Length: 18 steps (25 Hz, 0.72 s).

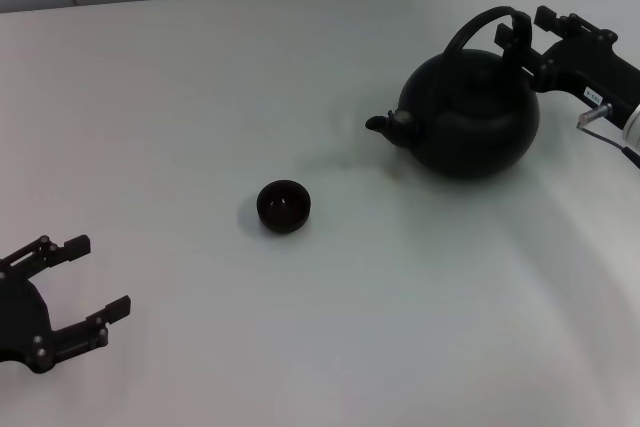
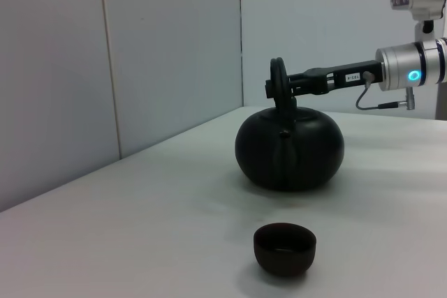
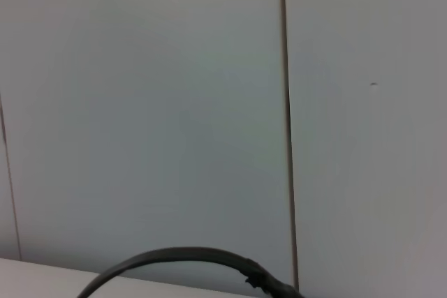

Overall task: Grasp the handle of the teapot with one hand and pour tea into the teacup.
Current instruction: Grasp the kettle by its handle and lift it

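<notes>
The black teapot (image 1: 470, 117) stands upright on the white table at the right, with its spout toward the teacup. My right gripper (image 1: 524, 31) reaches in from the right and is closing on the right side of the arched handle (image 1: 478, 23). The left wrist view shows the same gripper at the handle (image 2: 278, 68) above the teapot (image 2: 290, 148). The right wrist view shows only a piece of the handle (image 3: 181, 255). The small black teacup (image 1: 284, 206) sits left of the spout, apart from it, and also shows in the left wrist view (image 2: 284, 248). My left gripper (image 1: 90, 277) is open and parked at the front left.
The white table (image 1: 200, 97) stretches between the cup and the left gripper. A pale panelled wall (image 2: 167, 54) stands behind the table's far edge. The right arm's silver wrist (image 2: 412, 71) extends off to the right.
</notes>
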Each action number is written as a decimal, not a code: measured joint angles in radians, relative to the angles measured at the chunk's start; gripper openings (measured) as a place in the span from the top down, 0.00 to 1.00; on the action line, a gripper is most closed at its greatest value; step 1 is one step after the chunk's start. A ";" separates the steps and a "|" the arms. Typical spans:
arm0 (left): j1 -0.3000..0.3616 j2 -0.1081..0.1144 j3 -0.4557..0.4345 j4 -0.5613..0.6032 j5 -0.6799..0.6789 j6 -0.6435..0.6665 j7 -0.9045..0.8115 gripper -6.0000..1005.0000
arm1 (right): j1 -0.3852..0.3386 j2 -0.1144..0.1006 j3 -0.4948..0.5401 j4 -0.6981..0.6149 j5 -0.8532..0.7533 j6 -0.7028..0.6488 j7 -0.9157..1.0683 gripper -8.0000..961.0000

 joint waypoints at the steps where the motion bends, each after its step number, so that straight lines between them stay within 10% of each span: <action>1: 0.000 0.000 -0.001 0.000 0.000 0.000 0.000 0.19 | 0.000 0.000 0.000 0.000 0.000 0.000 0.000 0.40; 18: -0.004 0.000 -0.013 0.002 0.000 -0.001 0.000 0.19 | -0.011 0.006 0.003 0.008 0.004 -0.020 0.000 0.82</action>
